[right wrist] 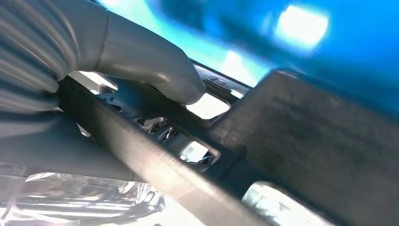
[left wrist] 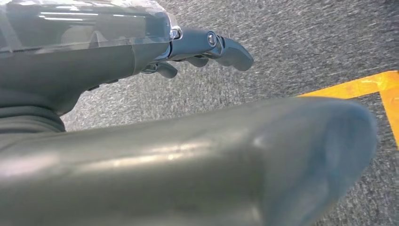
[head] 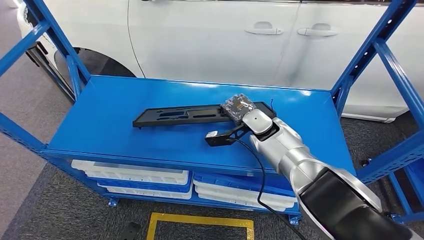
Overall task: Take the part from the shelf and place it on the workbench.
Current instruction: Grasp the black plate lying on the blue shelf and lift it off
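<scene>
A long flat black plastic part [head: 175,116] with cut-outs lies across the blue shelf top [head: 115,95]. My right hand [head: 239,107] grips the part's right end. In the right wrist view the grey thumb [right wrist: 155,70] presses on the top of the part [right wrist: 306,141], and the bar runs through the hand. The fingers under it are hidden. My left hand [left wrist: 141,47] hangs over grey carpet with its dark fingers [left wrist: 226,47] stretched out and nothing in them.
A white car [head: 210,40] stands close behind the shelf. Blue uprights [head: 370,55] frame both ends. White trays [head: 135,177] fill the lower level. A yellow floor marking [head: 200,220] lies in front, and a black cable [head: 260,170] hangs from my right arm.
</scene>
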### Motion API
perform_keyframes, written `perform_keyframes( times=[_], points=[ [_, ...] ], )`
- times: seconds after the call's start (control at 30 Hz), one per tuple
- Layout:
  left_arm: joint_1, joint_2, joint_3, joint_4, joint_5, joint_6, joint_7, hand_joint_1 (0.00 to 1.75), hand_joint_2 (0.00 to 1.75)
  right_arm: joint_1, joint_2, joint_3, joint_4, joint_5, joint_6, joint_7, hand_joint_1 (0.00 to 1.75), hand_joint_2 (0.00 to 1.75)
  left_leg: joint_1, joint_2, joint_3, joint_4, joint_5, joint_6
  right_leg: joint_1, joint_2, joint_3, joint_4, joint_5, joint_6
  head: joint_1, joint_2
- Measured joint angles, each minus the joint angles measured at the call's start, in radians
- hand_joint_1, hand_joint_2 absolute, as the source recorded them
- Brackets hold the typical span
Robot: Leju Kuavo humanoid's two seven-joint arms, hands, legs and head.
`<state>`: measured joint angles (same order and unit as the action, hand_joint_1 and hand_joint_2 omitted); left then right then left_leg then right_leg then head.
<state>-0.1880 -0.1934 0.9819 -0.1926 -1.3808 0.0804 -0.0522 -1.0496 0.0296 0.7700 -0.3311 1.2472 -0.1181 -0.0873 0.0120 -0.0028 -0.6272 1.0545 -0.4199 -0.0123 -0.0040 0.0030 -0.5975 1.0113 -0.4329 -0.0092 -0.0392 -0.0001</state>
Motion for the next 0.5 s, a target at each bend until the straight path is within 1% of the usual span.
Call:
perform_keyframes(
  times=[0.03, 0.07, 0.13, 0.17, 0.2, 0.23, 0.27, 0.3, 0.33, 0.37, 0.4, 0.43, 0.47, 0.5],
  points=[
    [0.0, 0.0, 0.0, 0.0, 0.001, 0.002, 0.0, 0.0, 0.0, -0.014, 0.002, -0.006, -0.008, -0.009, -0.024, -0.017, 1.75, 1.75, -0.001, 0.0, 0.009, -0.025, 0.004, 0.004, 0.002, 0.001, -0.005, 0.004, -0.001, 0.004, 0.0, 0.0],
    [0.001, 0.0, 0.0, 0.0, 0.002, 0.006, 0.0, 0.0, 0.0, -0.031, 0.005, -0.013, -0.02, -0.018, -0.043, -0.037, 1.75, 1.75, -0.003, -0.001, 0.009, -0.03, 0.0, 0.009, 0.003, 0.003, -0.01, 0.005, 0.0, 0.009, 0.0, 0.0],
    [0.002, 0.0, 0.001, 0.0, 0.005, 0.011, -0.006, 0.0, 0.87, -0.079, 0.01, -0.035, -0.063, -0.057, -0.033, -0.086, 1.75, 1.75, -0.002, 0.0, 0.004, -0.034, 0.005, 0.021, 0.001, 0.003, -0.016, 0.009, -0.003, 0.019, 0.0, 0.0],
    [0.002, 0.0, 0.001, 0.0, 0.007, 0.012, -0.011, 0.0, 1.31, -0.105, 0.011, -0.052, -0.096, -0.096, -0.001, -0.112, 1.75, 1.75, -0.002, 0.0, 0.004, -0.039, 0.009, 0.027, 0.0, 0.003, -0.023, 0.022, -0.018, 0.024, 0.0, 0.0],
    [0.001, 0.0, 0.001, 0.0, 0.009, 0.012, -0.016, 0.0, 1.75, -0.129, 0.012, -0.075, -0.138, -0.153, 0.045, -0.14, 1.75, 1.75, 0.0, 0.0, 0.004, -0.043, 0.013, 0.033, -0.001, 0.002, -0.036, 0.055, -0.043, 0.027, 0.0, 0.0],
    [0.0, 0.0, 0.001, 0.0, 0.011, 0.012, -0.021, 0.0, 1.75, -0.145, 0.011, -0.105, -0.19, -0.234, 0.102, -0.168, 1.75, 1.75, 0.0, 0.0, 0.004, -0.046, 0.015, 0.036, -0.002, 0.002, -0.057, 0.11, -0.079, 0.029, 0.0, 0.0],
    [0.0, 0.0, 0.001, 0.0, 0.014, 0.012, -0.024, 0.0, 1.75, -0.155, 0.01, -0.138, -0.245, -0.327, 0.165, -0.195, 1.75, 1.75, 0.0, -0.001, 0.004, -0.047, 0.015, 0.038, -0.002, 0.002, -0.084, 0.179, -0.115, 0.031, 0.0, 0.0],
    [0.0, 0.0, 0.002, 0.0, 0.017, 0.012, -0.027, 0.0, 1.75, -0.158, 0.007, -0.172, -0.3, -0.429, 0.229, -0.22, 1.75, 1.75, 0.0, -0.002, 0.004, -0.046, 0.015, 0.039, -0.002, 0.002, -0.11, 0.242, -0.14, 0.032, 0.0, 0.0],
    [0.001, 0.0, 0.002, 0.0, 0.02, 0.012, -0.029, 0.0, 1.75, -0.157, 0.005, -0.204, -0.351, -0.529, 0.289, -0.243, 1.75, 1.75, 0.0, -0.004, 0.005, -0.046, 0.013, 0.039, -0.002, 0.002, -0.127, 0.283, -0.147, 0.034, 0.0, 0.0],
    [0.001, 0.0, 0.003, 0.0, 0.023, 0.012, -0.032, 0.0, 1.75, -0.155, 0.003, -0.232, -0.396, -0.622, 0.34, -0.259, 1.75, 1.75, 0.0, -0.006, 0.006, -0.044, 0.011, 0.039, -0.003, 0.002, -0.128, 0.286, -0.133, 0.034, 0.0, 0.0],
    [0.0, 0.0, 0.003, 0.0, 0.026, 0.013, -0.034, 0.0, 1.75, -0.154, 0.002, -0.259, -0.437, -0.717, 0.387, -0.268, 1.75, 1.75, 0.0, -0.008, 0.009, -0.042, 0.009, 0.039, -0.003, 0.002, -0.113, 0.249, -0.1, 0.034, 0.0, 0.0],
    [0.0, 0.0, 0.004, 0.0, 0.029, 0.015, -0.036, 0.0, 1.75, -0.152, 0.001, -0.283, -0.475, -0.813, 0.428, -0.27, 1.75, 1.75, 0.0, -0.01, 0.011, -0.04, 0.005, 0.037, -0.002, 0.002, -0.085, 0.183, -0.057, 0.031, 0.0, 0.0],
    [0.0, 0.0, 0.004, 0.0, 0.032, 0.019, -0.038, 0.0, 1.75, -0.152, 0.0, -0.306, -0.509, -0.907, 0.464, -0.266, 1.75, 1.75, 0.0, -0.011, 0.014, -0.039, 0.003, 0.035, -0.001, 0.001, -0.056, 0.118, -0.024, 0.025, 0.0, 0.0],
    [0.0, 0.0, 0.004, 0.0, 0.034, 0.024, -0.041, 0.0, 1.75, -0.153, -0.001, -0.326, -0.539, -0.993, 0.493, -0.258, 1.75, 1.75, -0.001, -0.013, 0.014, -0.038, 0.001, 0.031, 0.002, 0.001, -0.033, 0.062, -0.001, 0.019, 0.0, 0.0]
  ],
)
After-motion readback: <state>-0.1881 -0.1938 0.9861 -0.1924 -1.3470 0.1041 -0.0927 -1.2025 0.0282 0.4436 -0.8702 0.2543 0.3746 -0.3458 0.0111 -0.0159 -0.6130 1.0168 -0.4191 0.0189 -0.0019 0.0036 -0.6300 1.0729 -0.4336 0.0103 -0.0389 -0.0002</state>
